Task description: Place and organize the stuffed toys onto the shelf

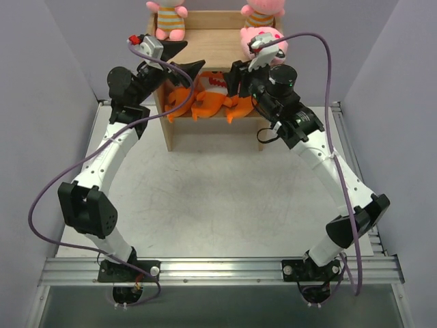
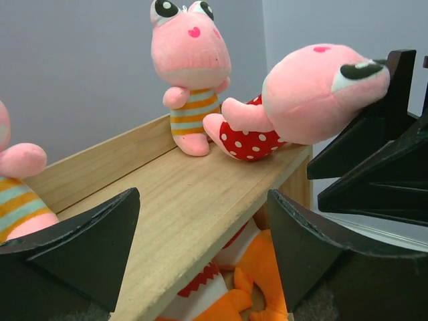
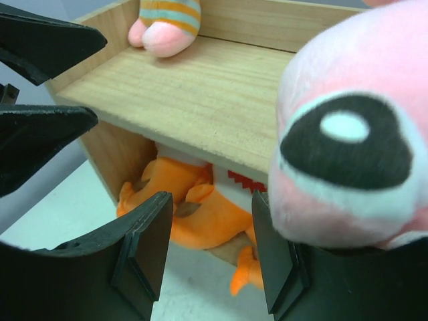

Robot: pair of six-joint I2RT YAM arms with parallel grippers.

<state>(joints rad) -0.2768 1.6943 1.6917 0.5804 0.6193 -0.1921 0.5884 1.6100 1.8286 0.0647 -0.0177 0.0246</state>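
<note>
The step in hand is judged to be the tidying of the top tier. The left gripper (image 2: pixel 202 200) is held with its fingers wide apart and nothing between them; the front edge of the shelf (image 3: pixel 180 87) is seen through the gap. The spotted doll (image 2: pixel 314 87) lies tipped over on the top tier, ahead of these fingers and to their right, with its head against a finger of the right gripper (image 3: pixel 210 200). That gripper's fingers are also apart and empty, and the doll's head sits just outside the right-hand one.

Next, the doll would probably have to be taken between one pair of fingers and stood upright.

A striped doll (image 2: pixel 194 100) stands just beyond the spotted one, and could be knocked over. Another striped doll (image 2: pixel 17 187) stands left of the left fingers. Fish (image 3: pixel 194 214) are piled on the tier below both pairs of fingers. The spotted doll lies near the front corner, so a push might send it off. The grippers are close together, so contact between them is a risk.
</note>
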